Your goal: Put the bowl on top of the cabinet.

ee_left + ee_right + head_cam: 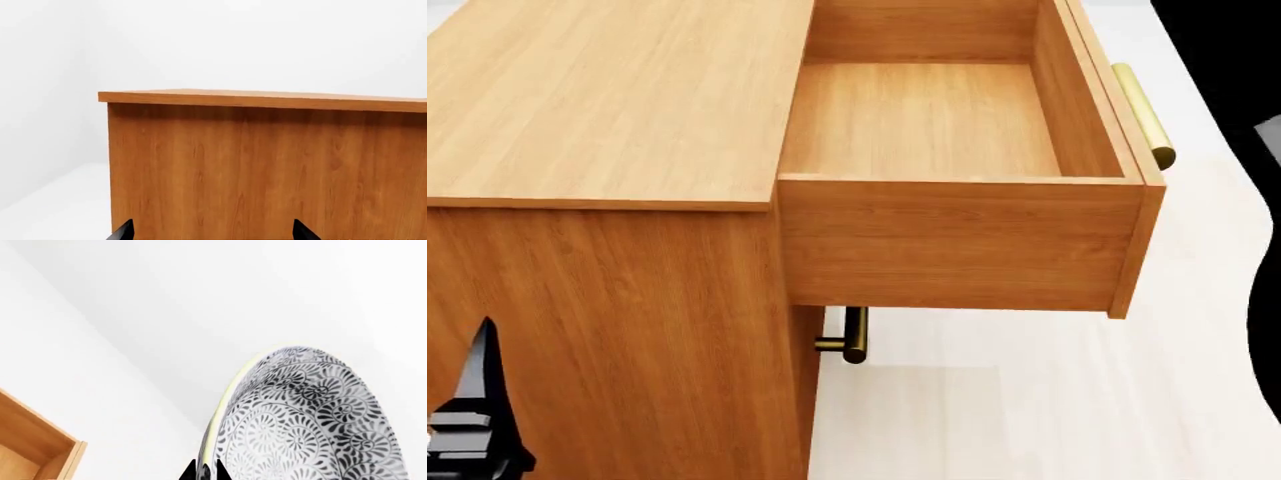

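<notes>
Right end effector [204, 472] first: only the tips of its two dark fingers show at the edge of the right wrist view, pressed on the rim of the bowl [307, 425], one on either side, so I am pinching the bowl by its edge. The bowl fills the near part of that view, its black-on-white floral pattern turned toward the camera and its far side cut off by the frame; it hangs in the air against a plain white background, with a corner of honey-brown wood beside it, too little for me to say which part of the cabinet it is. The head view does not show the bowl, only a dark part of my right arm at the right edge. My left end effector [212, 232] shows only as two black fingertips at the edge of the left wrist view, spread well apart with nothing between them, facing a flat wooden side of the cabinet [267, 170] just below its overhanging top. From the head, a dark piece of my left arm [474, 420] sits low beside the cabinet's side panel. Beyond it, the cabinet top [614, 90] lies flat, and the drawer [961, 240] stands pulled out, its brass handle [1144, 115] partly hidden behind the front panel. A second brass handle [847, 335] peeks out beneath the drawer, over the pale floor [1014, 400].
</notes>
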Robot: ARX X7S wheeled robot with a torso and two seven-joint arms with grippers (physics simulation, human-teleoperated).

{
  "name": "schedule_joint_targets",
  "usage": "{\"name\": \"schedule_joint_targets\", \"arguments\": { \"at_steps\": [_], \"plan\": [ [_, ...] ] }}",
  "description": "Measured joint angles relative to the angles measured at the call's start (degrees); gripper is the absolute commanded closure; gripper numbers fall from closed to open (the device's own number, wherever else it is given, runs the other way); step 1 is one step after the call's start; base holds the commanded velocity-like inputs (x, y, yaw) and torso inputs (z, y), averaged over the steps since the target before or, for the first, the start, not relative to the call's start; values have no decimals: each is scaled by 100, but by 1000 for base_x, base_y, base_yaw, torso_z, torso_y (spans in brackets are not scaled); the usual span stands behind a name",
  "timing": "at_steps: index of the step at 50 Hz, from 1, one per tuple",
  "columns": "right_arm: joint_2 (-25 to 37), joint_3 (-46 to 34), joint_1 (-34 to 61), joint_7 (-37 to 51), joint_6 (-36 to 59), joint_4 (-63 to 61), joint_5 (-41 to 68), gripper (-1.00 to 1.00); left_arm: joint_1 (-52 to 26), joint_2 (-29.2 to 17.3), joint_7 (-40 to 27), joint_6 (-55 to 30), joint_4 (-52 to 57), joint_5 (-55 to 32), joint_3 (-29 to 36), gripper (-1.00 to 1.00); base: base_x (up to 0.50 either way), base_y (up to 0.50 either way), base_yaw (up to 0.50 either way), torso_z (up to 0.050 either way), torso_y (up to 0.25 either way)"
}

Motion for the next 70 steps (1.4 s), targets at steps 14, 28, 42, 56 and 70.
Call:
{"name": "schedule_joint_targets", "arguments": {
  "at_steps": [14,28,42,56,70],
  "plan": [
    [-452,-300,-37,95,-724,158,723,100,-21,-22,-11,2,-16,-7,36,-100,0,0,0,0,0],
    [-566,-445,-77,373,-1328,-191,1630,100,-12,-46,-42,19,2,-10,41,-100,0,0,0,0,1],
    [-595,-530,-112,548,-1861,-478,2517,100,-55,-63,-42,28,-63,-36,52,-100,0,0,0,0,1],
    [-601,-592,-113,648,-2010,-991,2943,100,-48,-89,-43,50,-66,-67,47,-100,0,0,0,0,1],
    [-601,-627,-223,685,-2060,-1650,3134,100,0,-129,-49,71,10,-135,12,-100,0,0,0,0,0]
  ]
}}
